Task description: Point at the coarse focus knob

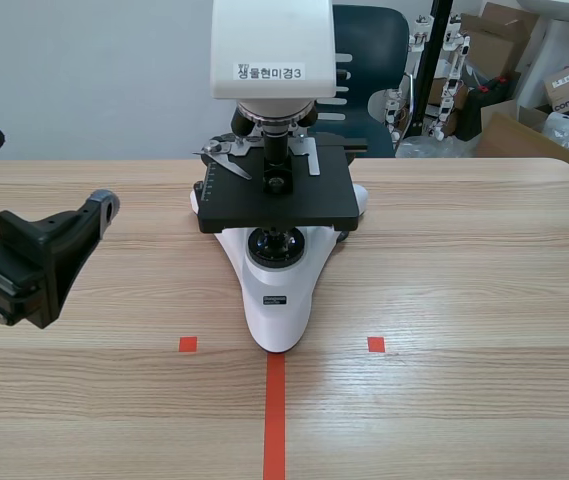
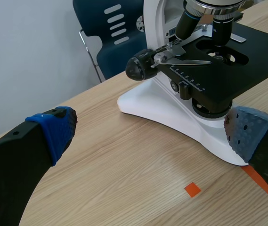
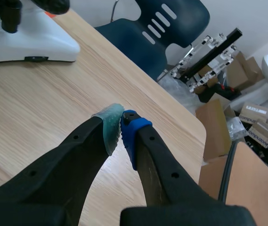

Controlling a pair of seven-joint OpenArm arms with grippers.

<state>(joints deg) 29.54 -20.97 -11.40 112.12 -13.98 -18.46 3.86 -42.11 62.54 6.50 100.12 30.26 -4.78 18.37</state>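
- Scene view: finds the left pincer (image 1: 99,212) raised beside the microscope (image 1: 277,200), well apart from it, with nothing touched.
- Left wrist view: looks out between that pincer's widely spread fingers toward the coarse focus knob (image 2: 138,67), the large black knob on the side of the microscope's arm, just beside the stage (image 2: 247,52) corner.
- Judged barely begun: aimed roughly the right way, but too far off for a clear point. Left to do: closing in on the knob.
- Right wrist view: shows the right pincer (image 3: 121,125) pressed together on nothing, over bare surface (image 3: 30,103), away from the microscope.
- Around: blue chair (image 1: 369,45) and cardboard boxes (image 1: 534,130) behind the surface, orange tape marks (image 1: 275,420) in front.
- Nothing seen between left pincer and knob; slide holder (image 2: 185,60) close by, best avoided.
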